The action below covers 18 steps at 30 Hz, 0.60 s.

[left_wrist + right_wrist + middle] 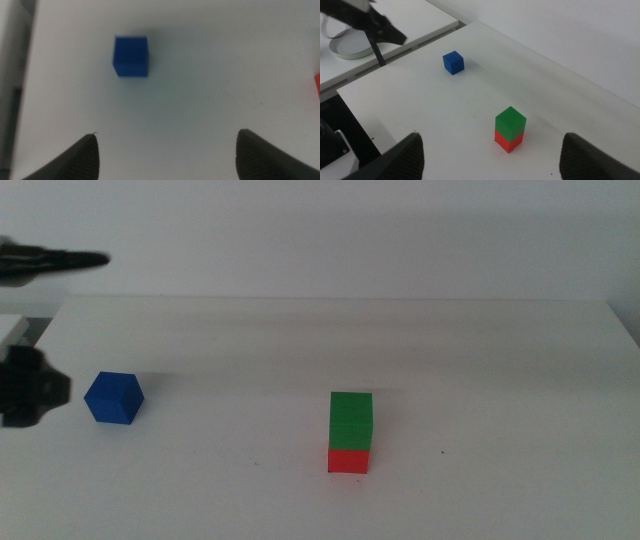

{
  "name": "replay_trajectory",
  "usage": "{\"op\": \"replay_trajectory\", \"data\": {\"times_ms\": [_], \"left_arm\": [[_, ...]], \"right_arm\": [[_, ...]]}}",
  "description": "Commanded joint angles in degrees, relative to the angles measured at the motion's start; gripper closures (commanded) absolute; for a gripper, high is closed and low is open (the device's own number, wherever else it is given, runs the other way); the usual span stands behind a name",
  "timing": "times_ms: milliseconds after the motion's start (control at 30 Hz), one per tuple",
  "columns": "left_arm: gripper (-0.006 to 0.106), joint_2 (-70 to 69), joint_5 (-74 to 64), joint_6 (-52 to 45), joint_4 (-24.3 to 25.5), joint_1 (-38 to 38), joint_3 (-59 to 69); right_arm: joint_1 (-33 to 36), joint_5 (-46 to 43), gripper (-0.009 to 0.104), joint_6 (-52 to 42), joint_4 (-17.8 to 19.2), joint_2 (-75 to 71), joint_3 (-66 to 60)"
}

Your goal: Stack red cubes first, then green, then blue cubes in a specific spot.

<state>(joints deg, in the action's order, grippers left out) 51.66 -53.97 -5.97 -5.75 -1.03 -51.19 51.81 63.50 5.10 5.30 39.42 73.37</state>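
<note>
- The left gripper (165,152) sits at the far left of the middle view, raised above the table's left edge; in its own wrist view the two dark jaws stand spread wide with nothing between them, only bare white tabletop.
- In the middle view the left arm shows as a dark shape at the left edge, with a dark pointed part higher up against the wall.
- The blue cube (113,397) rests on the table (500,380) on the left side, just beside that dark arm shape but apart from it. It is turned slightly so that a corner faces the camera. In the left wrist view it lies ahead of the open jaws, well clear of them and off toward one jaw's side.
- Near the middle of the table, well apart from the blue cube, stands a two-cube stack. The red cube (348,461) is at the bottom, flat on the white surface.
- The green cube (351,420) sits squarely on top of the red one, edges lined up, upright.
- A tiny dark speck marks the tabletop just right of the stack.
- The right gripper (492,155) is out of the middle view; its wrist view shows its jaws parted wide and empty, held high over the table and looking down at the stack.
</note>
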Motion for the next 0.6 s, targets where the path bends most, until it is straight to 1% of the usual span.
{"op": "replay_trajectory", "data": {"times_ms": [0, 67, 200, 267, 333, 400, 567], "left_arm": [[0.008, 4.2, -1.1, 1.1, -1.9, -0.1, -1.6], [0.008, 6.6, -0.8, 1.7, -2.0, -0.1, -1.8], [0.008, 11.2, 0.1, 0.2, -4.1, -0.1, -2.6], [0.008, 14.0, -0.7, -0.2, -4.1, -0.1, -4.4], [0.008, 17.6, -1.5, -0.2, -2.3, 0.5, -7.9], [0.008, 21.3, -3.0, -0.7, -2.6, 1.9, -11.8], [0.008, 32.1, -9.0, -10.8, -4.9, 6.5, -22.2]], "right_arm": [[0.2, -0.5, 0.012, -0.4, 0.1, -0.2, -0.2], [0.2, -0.5, 0.012, -0.4, 0.1, -0.2, -0.2], [0.2, -0.5, 0.012, -0.4, 0.1, -0.2, -0.2], [0.2, -0.5, 0.012, -0.4, 0.1, -0.2, -0.2], [0.2, -0.5, 0.012, -0.4, 0.1, -0.2, -0.2], [0.2, -0.5, 0.012, -0.4, 0.1, -0.2, -0.2], [0.2, -0.5, 0.012, -0.4, 0.1, -0.2, -0.2]]}}
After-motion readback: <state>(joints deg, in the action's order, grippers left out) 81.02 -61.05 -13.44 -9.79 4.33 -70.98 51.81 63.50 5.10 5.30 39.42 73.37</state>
